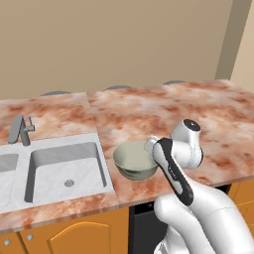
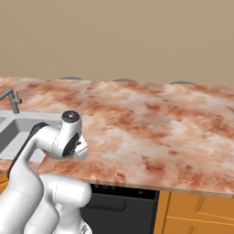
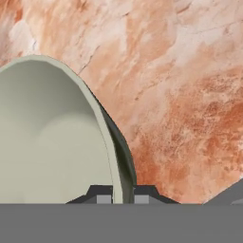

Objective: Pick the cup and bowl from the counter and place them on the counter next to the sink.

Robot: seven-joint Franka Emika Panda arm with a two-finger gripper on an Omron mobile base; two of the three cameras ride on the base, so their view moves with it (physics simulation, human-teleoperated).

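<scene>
Bowl (image 1: 133, 159) pinched at the rim by gripper (image 3: 122, 197), one finger inside, one outside, on counter (image 1: 149, 111) just right of sink (image 1: 64, 171).

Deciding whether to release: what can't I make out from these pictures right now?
- Bowl underside: left base view, hidden by its own wall; resting or lifted, cannot tell.
- Gripper jaws: hand view, all but the tips hidden by the grey gripper body.
- Sink left side: cut off by the left base view's edge.
</scene>
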